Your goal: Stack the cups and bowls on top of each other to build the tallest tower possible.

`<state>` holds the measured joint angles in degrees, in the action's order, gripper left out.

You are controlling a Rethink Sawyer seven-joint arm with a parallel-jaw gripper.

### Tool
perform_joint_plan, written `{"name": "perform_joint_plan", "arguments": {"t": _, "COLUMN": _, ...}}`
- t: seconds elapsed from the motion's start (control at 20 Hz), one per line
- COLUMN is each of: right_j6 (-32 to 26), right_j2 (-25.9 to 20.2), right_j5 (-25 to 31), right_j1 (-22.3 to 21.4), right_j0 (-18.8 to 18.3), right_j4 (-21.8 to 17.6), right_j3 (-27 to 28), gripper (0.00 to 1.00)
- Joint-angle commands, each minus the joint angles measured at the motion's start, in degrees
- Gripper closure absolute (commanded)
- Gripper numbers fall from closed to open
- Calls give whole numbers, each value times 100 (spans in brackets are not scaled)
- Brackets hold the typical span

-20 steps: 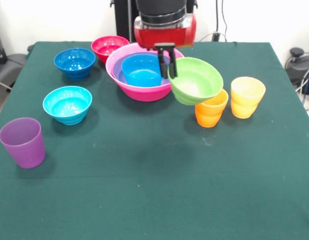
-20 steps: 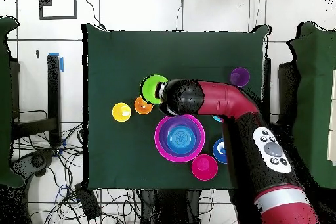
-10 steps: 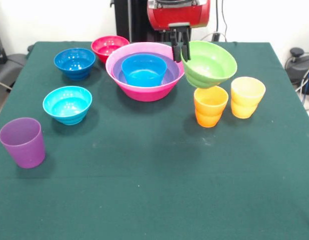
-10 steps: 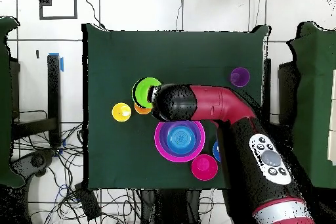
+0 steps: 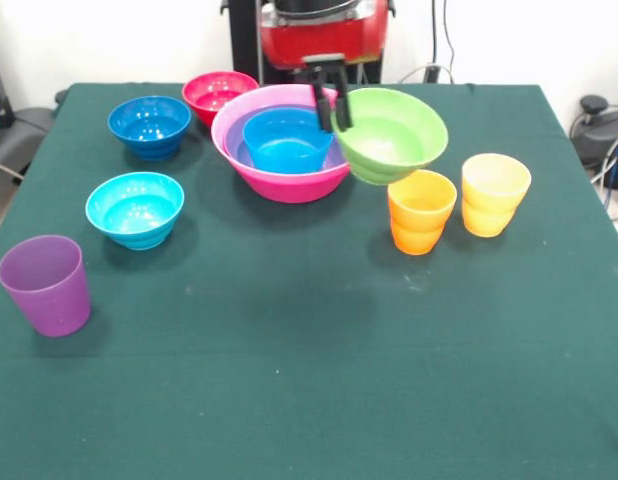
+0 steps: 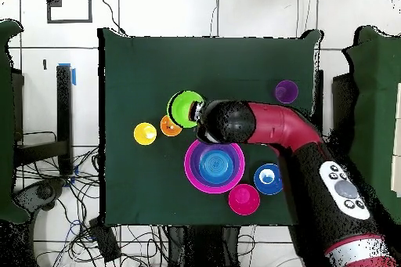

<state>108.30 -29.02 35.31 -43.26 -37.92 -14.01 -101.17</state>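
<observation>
— Three bowls nested already, from the front: the hot-pink bowl (image 5: pixel 285 183) at the bottom, the purple bowl (image 5: pixel 337 154) in it, the mid-blue bowl (image 5: pixel 286 140) inside that. That's the tower (image 5: pixel 280 187), far centre of the table (image 5: pixel 309 360).

— And the gripper (image 5: pixel 330 103)?

— Its jaws are pinching the near-left rim of the lime-green bowl (image 5: pixel 391 135), which hangs tilted in the air just right of the tower, above and slightly in front of the orange cup (image 5: pixel 420 211). The yellow cup (image 5: pixel 494 193) stands right of the orange one.

— What's not stacked yet?

— Dark blue bowl (image 5: pixel 149 125) and red-pink bowl (image 5: pixel 217 93) at the far left, cyan bowl (image 5: pixel 135 208) nearer, purple cup (image 5: pixel 46 284) at the near left.

— And looking down from above?

— Turned round. The arm (image 6: pixel 274 127) covers the grip itself, so I can't judge the jaws there. The green bowl (image 6: pixel 185 108) shows beyond the tower's pink rim (image 6: pixel 190 176), with the orange cup (image 6: pixel 170 125) and yellow cup (image 6: pixel 145 133) to its left. The dark blue bowl (image 6: pixel 268 178) and red-pink bowl (image 6: pixel 243 199) sit near the bottom right, the purple cup (image 6: pixel 286 91) further up; the cyan bowl I can't find, probably under the arm.

— So which step?

— Carrying the green bowl over, I'd say. Next it needs centring above the blue bowl, levelling, lowering, then letting go.
</observation>
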Motion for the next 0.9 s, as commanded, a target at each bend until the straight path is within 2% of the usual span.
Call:
{"name": "perform_joint_plan", "arguments": {"t": 0.05, "right_j6": -1331, "right_j2": -371, "right_j5": -3, "right_j1": 467, "right_j0": -457, "right_j4": -795, "right_j3": -88, "gripper": 100}}
{"name": "perform_joint_plan", "arguments": {"t": 0.35, "right_j6": -1425, "right_j2": -612, "right_j5": 342, "right_j1": 341, "right_j0": -724, "right_j4": -945, "right_j3": -51, "gripper": 100}}
{"name": "perform_joint_plan", "arguments": {"t": 0.7, "right_j6": -1259, "right_j2": -986, "right_j5": 836, "right_j1": -164, "right_j0": -941, "right_j4": -698, "right_j3": -327, "gripper": 100}}
{"name": "perform_joint_plan", "arguments": {"t": 0.9, "right_j6": -1239, "right_j2": -1126, "right_j5": 827, "right_j1": -174, "right_j0": -1099, "right_j4": -708, "right_j3": -432, "gripper": 100}}
